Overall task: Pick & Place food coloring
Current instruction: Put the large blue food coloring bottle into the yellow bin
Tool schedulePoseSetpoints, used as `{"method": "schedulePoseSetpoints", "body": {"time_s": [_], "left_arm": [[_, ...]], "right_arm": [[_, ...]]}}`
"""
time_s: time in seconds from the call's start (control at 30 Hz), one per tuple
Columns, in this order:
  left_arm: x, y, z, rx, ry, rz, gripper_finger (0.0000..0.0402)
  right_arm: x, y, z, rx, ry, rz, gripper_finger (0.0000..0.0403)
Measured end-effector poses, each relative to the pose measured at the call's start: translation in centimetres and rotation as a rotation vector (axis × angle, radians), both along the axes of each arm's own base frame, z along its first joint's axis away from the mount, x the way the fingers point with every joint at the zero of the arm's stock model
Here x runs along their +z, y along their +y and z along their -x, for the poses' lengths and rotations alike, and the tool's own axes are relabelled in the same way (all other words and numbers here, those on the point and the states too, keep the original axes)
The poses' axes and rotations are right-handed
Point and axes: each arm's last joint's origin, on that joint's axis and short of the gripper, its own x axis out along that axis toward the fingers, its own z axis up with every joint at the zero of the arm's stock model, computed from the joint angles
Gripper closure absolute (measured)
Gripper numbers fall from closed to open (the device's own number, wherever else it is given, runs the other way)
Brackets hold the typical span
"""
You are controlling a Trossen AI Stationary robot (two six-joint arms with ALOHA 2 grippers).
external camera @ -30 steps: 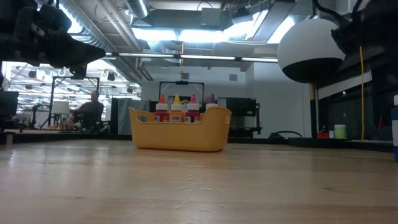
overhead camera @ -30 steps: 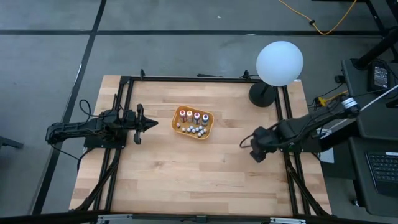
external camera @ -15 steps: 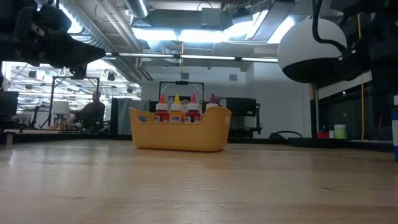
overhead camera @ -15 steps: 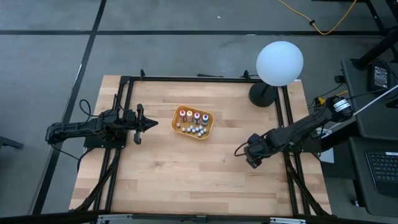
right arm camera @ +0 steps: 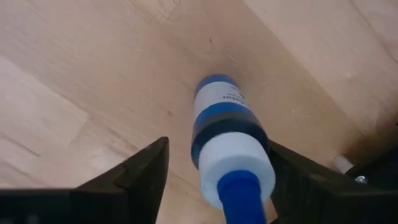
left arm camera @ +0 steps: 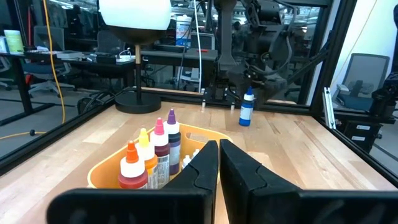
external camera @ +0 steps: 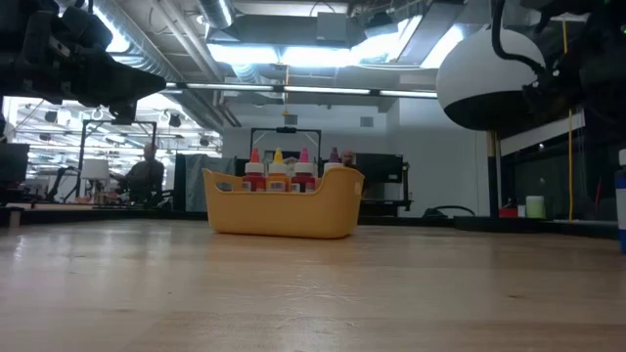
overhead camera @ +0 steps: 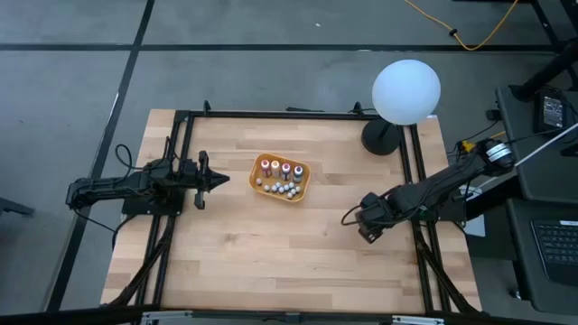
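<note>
Bench (overhead camera: 271, 244) from the high view has loads of bare wood around the orange tray (overhead camera: 303, 188), which sits near the middle. Left claw (overhead camera: 219, 179) is parked just off the tray's left side, pinched shut and holding nothing. Right claw (overhead camera: 366, 231) hangs low near the right edge, well apart from the tray; can't make out the bottle under it from up here. A white globe lamp (overhead camera: 406, 90) stands at the far right corner.

Low view: tray walls hide most of the food coloring (external camera: 279, 173), only the coloured tops poke above the rim. Room behind is a workshop with ceiling lights, and a person (external camera: 145, 176) sits far back on the left.

Left wrist view: shut fingers (left arm camera: 202, 171) point at the tray, and a blue-capped bottle (left arm camera: 247, 107) stands alone on the wood under the other arm.

Right wrist view: that bottle (right arm camera: 227, 149) stands between the spread fingers (right arm camera: 140, 171), a gap on the left side only, so nothing is gripped. Its tip is cut off.
</note>
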Motion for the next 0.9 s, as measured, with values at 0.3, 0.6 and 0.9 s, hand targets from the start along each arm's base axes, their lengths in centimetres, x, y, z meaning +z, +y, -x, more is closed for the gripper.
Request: {"method": "schedulePoseSetpoints", "body": {"time_s": [0.3,0.6,0.9], "left_arm": [[0.0,0.0,0.0,0.0,0.0,0.0,0.0395],[0.0,0.0,0.0,0.0,0.0,0.0,0.0394],[0.0,0.0,0.0,0.0,0.0,0.0,0.0395]], "right_arm": [[0.6,-0.2,0.3,-0.005,-0.029,-0.005,0.0196],[0.7,-0.2,0.2,-0.001,-0.032,-0.006,0.0257],[4.0,-0.6,-1.4,0.114,-0.114,-0.022,0.025]]}}
